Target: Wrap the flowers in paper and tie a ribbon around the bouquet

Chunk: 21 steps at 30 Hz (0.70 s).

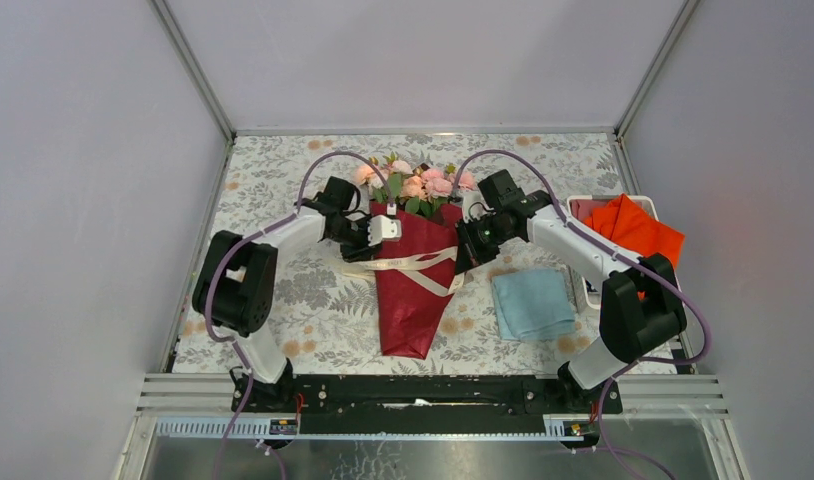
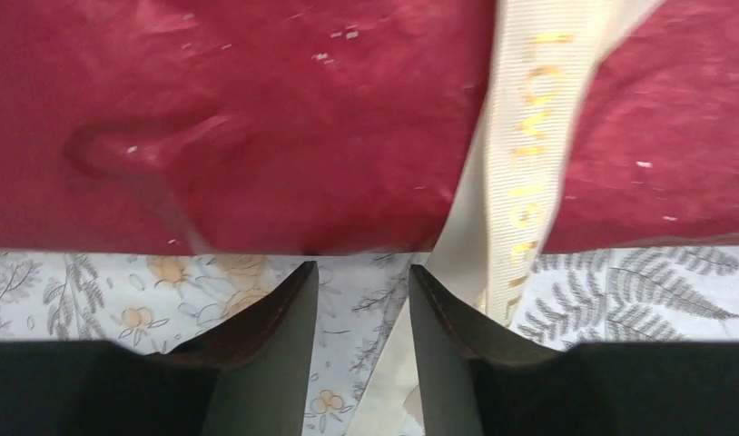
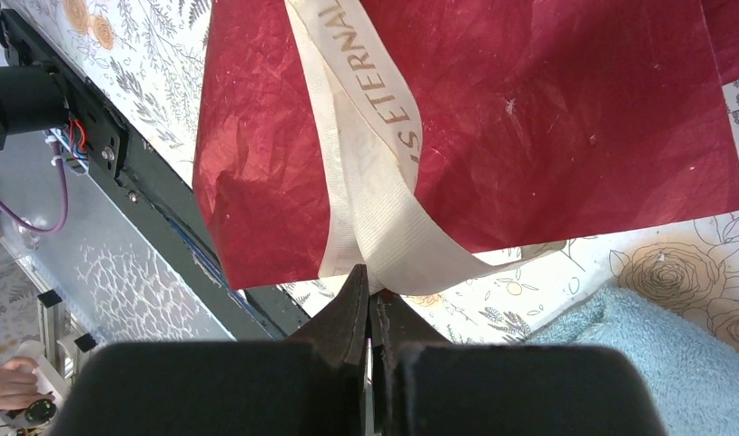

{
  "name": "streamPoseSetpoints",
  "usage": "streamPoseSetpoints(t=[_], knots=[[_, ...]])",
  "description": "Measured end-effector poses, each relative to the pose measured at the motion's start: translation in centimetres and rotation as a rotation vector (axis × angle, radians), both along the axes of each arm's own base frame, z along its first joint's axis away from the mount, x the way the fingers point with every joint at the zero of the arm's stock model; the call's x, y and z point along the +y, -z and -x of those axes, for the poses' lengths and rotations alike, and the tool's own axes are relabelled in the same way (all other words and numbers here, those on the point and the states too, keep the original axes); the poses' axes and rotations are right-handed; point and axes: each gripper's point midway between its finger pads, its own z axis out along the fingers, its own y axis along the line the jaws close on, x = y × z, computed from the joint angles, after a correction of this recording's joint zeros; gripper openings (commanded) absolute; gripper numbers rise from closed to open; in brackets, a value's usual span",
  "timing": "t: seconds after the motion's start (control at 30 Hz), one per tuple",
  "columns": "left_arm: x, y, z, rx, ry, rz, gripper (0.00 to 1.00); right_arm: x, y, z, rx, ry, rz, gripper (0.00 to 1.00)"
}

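Fern-print tablecloth (image 1: 313, 300) underneath, the cream flat ribbon (image 1: 403, 263) crosses your crimson paper bouquet (image 1: 413, 310) sideways: right gripper (image 3: 372, 283) pinches its right fold, parted left gripper (image 2: 361, 268) faces its left end.

"ETERNAL" on the ribbon (image 3: 373, 102)

The whole bench (image 1: 283, 190) is viewed from above, behind the arm bases (image 1: 413, 395). Both wrist views are set close against the paper (image 2: 302, 118) and ribbon (image 3: 366, 182), which are shared by all three.
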Motion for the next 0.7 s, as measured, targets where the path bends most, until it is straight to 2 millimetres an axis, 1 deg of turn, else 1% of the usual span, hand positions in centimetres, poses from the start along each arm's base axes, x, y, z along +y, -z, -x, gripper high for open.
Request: streamPoseSetpoints(t=[0.07,0.2,0.4,0.47,0.53,0.63,0.7], knots=[[-0.7,-0.1,1.1,0.004,0.047,0.015,0.55,0.0,0.3,0.1,0.001,0.0,0.001,0.0],[-0.7,-0.1,3.2,0.018,0.093,0.007,0.69,-0.1,0.5,0.2,0.006,0.0,0.002,0.0],[-1.3,0.8,4.7,0.032,0.143,-0.013,0.81,0.0,0.4,0.0,-0.002,0.0,-0.003,0.0],[-1.2,1.1,4.9,0.036,0.144,-0.018,0.81,0.1,0.4,-0.1,-0.006,-0.001,-0.006,0.0],[-1.2,1.3,4.9,0.034,0.132,-0.025,0.78,0.1,0.4,-0.1,-0.009,0.0,-0.008,0.0],[-1.2,1.4,3.9,0.004,0.103,-0.04,0.74,0.1,0.5,-0.1,-0.009,0.0,-0.008,0.0],[-1.3,1.7,3.2,-0.016,0.086,-0.053,0.68,0.1,0.5,-0.1,-0.009,0.0,-0.008,0.0]])
